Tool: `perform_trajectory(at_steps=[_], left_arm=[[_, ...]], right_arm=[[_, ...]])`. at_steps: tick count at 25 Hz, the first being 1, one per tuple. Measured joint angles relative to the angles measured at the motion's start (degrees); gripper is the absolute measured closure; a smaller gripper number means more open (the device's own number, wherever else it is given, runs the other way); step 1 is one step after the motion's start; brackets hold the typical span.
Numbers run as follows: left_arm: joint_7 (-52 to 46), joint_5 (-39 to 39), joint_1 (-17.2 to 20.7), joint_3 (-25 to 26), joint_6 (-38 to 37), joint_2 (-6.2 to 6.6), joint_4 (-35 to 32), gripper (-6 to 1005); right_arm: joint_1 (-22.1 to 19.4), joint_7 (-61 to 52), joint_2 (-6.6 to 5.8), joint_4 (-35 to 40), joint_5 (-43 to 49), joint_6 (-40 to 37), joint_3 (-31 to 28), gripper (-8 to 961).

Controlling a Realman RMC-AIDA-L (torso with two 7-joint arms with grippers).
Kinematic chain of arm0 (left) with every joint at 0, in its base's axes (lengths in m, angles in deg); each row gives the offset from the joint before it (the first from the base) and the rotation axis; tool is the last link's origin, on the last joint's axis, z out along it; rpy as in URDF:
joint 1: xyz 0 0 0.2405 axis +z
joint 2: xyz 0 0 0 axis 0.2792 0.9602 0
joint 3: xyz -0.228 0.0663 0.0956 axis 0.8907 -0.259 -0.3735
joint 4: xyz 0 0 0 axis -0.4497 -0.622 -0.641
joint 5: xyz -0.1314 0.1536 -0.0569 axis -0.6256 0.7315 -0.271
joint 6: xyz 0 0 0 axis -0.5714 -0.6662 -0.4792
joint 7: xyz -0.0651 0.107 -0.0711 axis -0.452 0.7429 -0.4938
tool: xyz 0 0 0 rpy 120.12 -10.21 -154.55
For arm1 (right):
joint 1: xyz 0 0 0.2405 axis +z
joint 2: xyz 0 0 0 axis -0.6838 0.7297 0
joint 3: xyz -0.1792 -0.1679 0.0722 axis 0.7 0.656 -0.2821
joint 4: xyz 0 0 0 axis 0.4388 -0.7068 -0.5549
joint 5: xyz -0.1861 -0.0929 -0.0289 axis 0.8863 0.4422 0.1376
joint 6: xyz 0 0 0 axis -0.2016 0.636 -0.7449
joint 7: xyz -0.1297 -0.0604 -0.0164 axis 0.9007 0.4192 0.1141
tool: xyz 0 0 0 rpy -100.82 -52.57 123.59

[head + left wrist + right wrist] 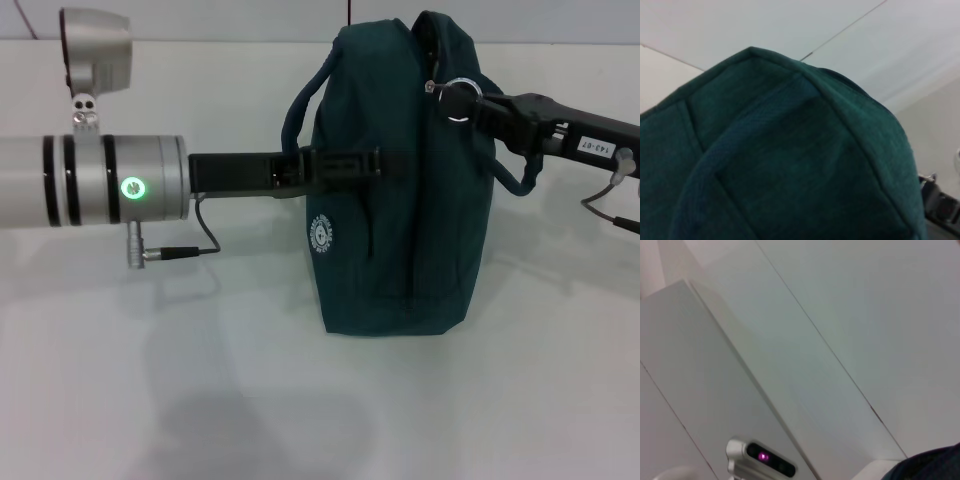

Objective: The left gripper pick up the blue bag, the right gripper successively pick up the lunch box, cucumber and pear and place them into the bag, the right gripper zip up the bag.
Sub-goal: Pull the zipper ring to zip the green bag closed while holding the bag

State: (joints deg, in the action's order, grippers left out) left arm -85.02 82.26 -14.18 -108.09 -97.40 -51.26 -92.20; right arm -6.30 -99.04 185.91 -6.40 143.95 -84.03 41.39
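Blue bag (400,190) flanked by left gripper (340,165), right gripper (462,100).

Setting: robot test bench, probably a lab. Evidence: plain white table (300,420) under the blue bag (400,200); bare pale panelled walls (850,315) behind it; no household furnishings.

blue bag (400,200) | contents hidden | both pincers' tips visible

A white label (592,146) on the right arm (560,125) read "143-07", upside down; the blue bag (400,200)'s round logo (320,235) was illegible
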Motion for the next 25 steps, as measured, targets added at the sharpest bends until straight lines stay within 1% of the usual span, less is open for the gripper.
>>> perform_trajectory(at_steps=[2, 5, 7, 14, 19, 22, 25], left_arm=[[-2.4, 0.3, 0.3, 0.0, -1.0, 0.11, -1.9, 111], [-6.6, 1.8, 1.0, -0.5, -2.3, -0.05, -5.7, 116], [-8.4, 2.2, 1.1, -0.7, -3.0, -0.13, -6.7, 125], [-9.6, 2.2, 0.7, -1.4, -3.0, -0.28, -7.0, 159], [-10.0, 2.6, 0.0, -4.9, 1.0, -0.30, -7.1, 184], [-9.8, 3.3, -0.1, -5.4, 3.0, -0.30, -7.1, 198], [-8.8, 3.4, 0.1, -5.1, 3.3, -0.25, -7.7, 212]], right_arm=[[0.0, 0.0, -0.01, 0.0, 0.0, -0.1, 0.0, 949], [0.0, 0.1, 0.02, 0.0, 0.0, -0.1, 0.0, 949], [0.0, 0.1, 0.06, 0.0, 0.0, -0.2, 0.0, 949], [-0.1, 0.8, 0.27, -0.2, 0.1, -0.3, 0.2, 949], [-0.2, 0.9, 0.37, -0.3, 0.1, -1.4, 0.1, 949], [-0.3, 0.9, 0.35, -0.3, 0.1, -1.6, 0.0, 949], [-0.7, 0.8, 0.12, -0.3, 0.1, -1.7, 0.0, 949]])
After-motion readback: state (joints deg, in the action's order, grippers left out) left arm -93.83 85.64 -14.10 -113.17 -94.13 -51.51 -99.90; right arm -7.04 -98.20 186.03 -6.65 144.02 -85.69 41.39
